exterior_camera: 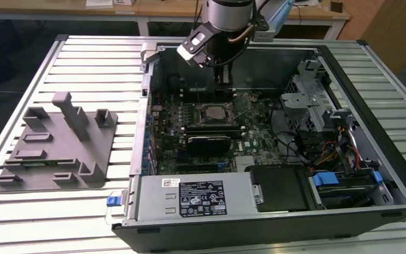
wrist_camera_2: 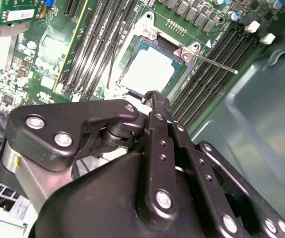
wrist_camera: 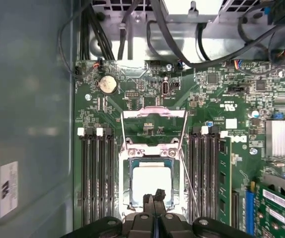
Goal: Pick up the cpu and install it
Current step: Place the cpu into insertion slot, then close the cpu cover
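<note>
The cpu [wrist_camera: 149, 179], a silvery square with a thin pale rim, lies flat in the motherboard socket [wrist_camera: 127, 198]; it is also in the second wrist view [wrist_camera_2: 149, 69] and in the exterior view [exterior_camera: 211, 112]. The socket's metal load frame [wrist_camera: 153, 121] is swung open and its lever [wrist_camera_2: 216, 63] sticks out to the side. My gripper [wrist_camera: 155, 197] hangs just above the cpu's near edge. Its two black fingertips are pressed together with nothing between them, as the second wrist view [wrist_camera_2: 155, 98] also shows. In the exterior view the gripper [exterior_camera: 222, 83] is inside the open computer case.
The open computer case [exterior_camera: 344, 69] lies on a slatted metal table [exterior_camera: 83, 74]. Memory slots [wrist_camera: 96, 173] flank the socket. A grey fixture block [exterior_camera: 55, 148] sits at the exterior view's left. A power supply [exterior_camera: 188, 198] and drive cage [exterior_camera: 316, 106] fill the case's edges.
</note>
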`<act>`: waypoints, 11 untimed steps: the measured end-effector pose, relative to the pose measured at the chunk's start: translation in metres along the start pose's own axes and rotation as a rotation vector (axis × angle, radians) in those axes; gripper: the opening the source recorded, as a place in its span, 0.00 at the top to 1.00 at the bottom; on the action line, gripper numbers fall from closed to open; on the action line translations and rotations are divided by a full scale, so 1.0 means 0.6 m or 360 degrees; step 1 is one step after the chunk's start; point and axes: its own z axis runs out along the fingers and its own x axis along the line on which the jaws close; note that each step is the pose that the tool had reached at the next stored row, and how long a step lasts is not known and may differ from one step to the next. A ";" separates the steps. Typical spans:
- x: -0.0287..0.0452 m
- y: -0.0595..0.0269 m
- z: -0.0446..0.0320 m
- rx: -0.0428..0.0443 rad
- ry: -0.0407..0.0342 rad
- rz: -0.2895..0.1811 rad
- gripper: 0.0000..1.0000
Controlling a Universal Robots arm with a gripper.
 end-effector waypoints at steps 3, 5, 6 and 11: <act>0.000 0.000 -0.007 0.0000 0.0000 0.0000 0.89; 0.000 0.000 -0.007 0.0000 0.0000 0.0000 0.89; 0.000 0.000 -0.008 0.0000 0.0000 0.0000 0.89; 0.000 0.000 -0.009 0.0000 0.0000 0.0000 0.89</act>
